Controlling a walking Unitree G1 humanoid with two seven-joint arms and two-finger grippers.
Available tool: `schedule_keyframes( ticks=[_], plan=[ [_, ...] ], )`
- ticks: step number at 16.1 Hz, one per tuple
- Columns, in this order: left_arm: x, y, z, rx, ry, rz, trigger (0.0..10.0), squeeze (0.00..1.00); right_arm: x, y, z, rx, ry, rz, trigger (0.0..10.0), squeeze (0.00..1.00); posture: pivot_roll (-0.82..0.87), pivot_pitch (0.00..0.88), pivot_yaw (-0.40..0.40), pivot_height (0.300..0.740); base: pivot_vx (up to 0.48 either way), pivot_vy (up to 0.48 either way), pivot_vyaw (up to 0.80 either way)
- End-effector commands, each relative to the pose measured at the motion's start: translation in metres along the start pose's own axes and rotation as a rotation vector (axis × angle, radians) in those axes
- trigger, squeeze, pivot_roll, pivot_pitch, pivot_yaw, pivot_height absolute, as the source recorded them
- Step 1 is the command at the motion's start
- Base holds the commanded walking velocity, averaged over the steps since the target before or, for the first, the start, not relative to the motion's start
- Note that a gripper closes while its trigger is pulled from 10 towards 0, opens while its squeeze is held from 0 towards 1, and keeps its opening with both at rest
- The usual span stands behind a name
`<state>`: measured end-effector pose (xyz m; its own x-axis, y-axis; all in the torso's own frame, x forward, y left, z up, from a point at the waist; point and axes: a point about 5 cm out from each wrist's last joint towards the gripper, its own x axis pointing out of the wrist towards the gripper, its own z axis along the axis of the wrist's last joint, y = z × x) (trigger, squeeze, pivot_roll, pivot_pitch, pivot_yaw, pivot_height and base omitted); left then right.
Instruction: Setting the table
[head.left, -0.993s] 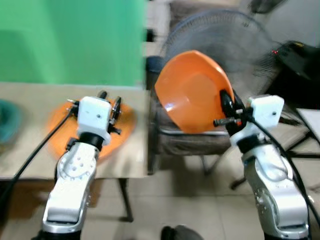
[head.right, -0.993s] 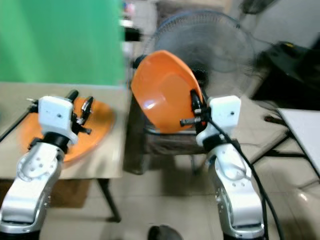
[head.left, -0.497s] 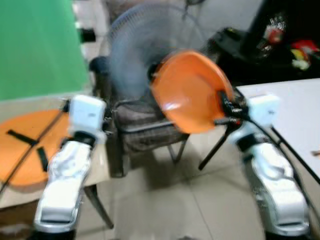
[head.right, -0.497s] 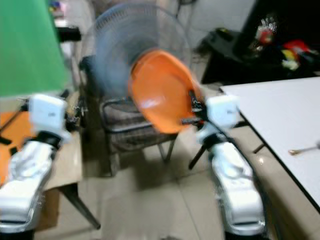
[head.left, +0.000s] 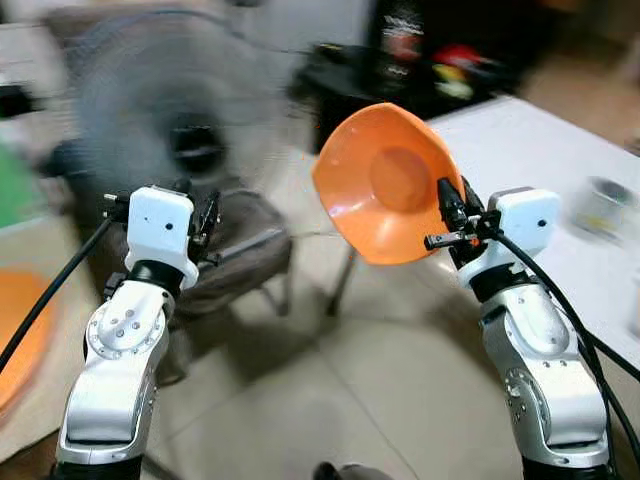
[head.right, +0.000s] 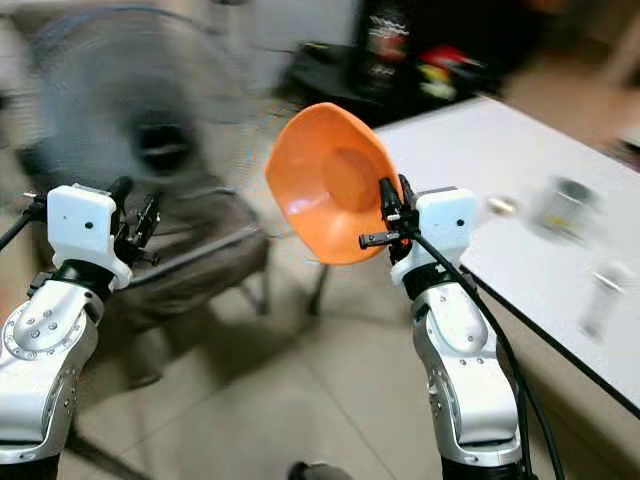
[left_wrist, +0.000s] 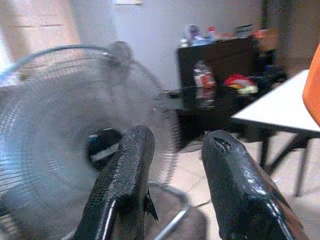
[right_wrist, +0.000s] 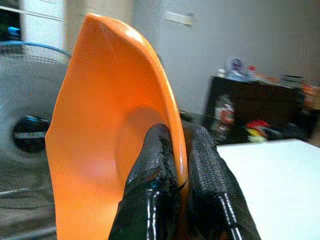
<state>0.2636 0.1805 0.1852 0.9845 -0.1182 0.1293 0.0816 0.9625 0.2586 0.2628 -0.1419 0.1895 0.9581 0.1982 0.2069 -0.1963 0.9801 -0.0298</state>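
Tabletop (head.left: 520, 140): white, right of the right claw; a blurred metal cup (head.left: 603, 205) stands on it.
Fan (head.left: 175, 130): grey, beyond the left claw, blurred.
Chair (head.left: 235, 265): just past the left claw, below the fan.
Bowl (head.left: 385, 180): orange, tilted on edge in the air, rim pinched by the right claw.
Right claw (right_wrist: 175, 165): fingers closed on the bowl rim, one each side.
Left claw (left_wrist: 175, 165): fingers apart, holding nothing.

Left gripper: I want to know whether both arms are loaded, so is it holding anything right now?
No. In the left wrist view the left gripper has its two black fingers apart with nothing between them.
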Motion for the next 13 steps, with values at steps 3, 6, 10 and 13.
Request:
schedule_keyframes(
  ticks=[3,6,10,13],
  plan=[
    [0.0017,0.0004,0.0018,-0.013,-0.004,-0.009,10.0,0.0,0.002,0.0,0.008,-0.001,-0.048,0.001,10.0,0.0,0.15,0.0,-0.076,0.74,0.0,0.0,-0.8],
    [0.0017,-0.001,0.0037,-0.032,-0.015,-0.022,10.0,0.0,0.0019,-0.0008,0.007,-0.001,-0.042,0.001,10.0,0.0,0.14,0.0,-0.075,0.74,0.0,0.0,-0.8],
    [0.0014,-0.0008,0.0023,-0.041,-0.011,-0.025,10.0,0.0,0.0021,0.0015,0.0055,-0.022,-0.039,0.021,10.0,0.0,0.14,0.0,-0.07,0.74,0.122,0.0,-0.32],
    [0.0027,-0.0011,0.0025,-0.044,-0.014,-0.029,10.0,0.0,0.0024,0.0022,0.0056,-0.034,-0.042,0.026,10.0,0.0,0.14,0.0,-0.071,0.74,0.276,0.0,0.0]
  ],
)
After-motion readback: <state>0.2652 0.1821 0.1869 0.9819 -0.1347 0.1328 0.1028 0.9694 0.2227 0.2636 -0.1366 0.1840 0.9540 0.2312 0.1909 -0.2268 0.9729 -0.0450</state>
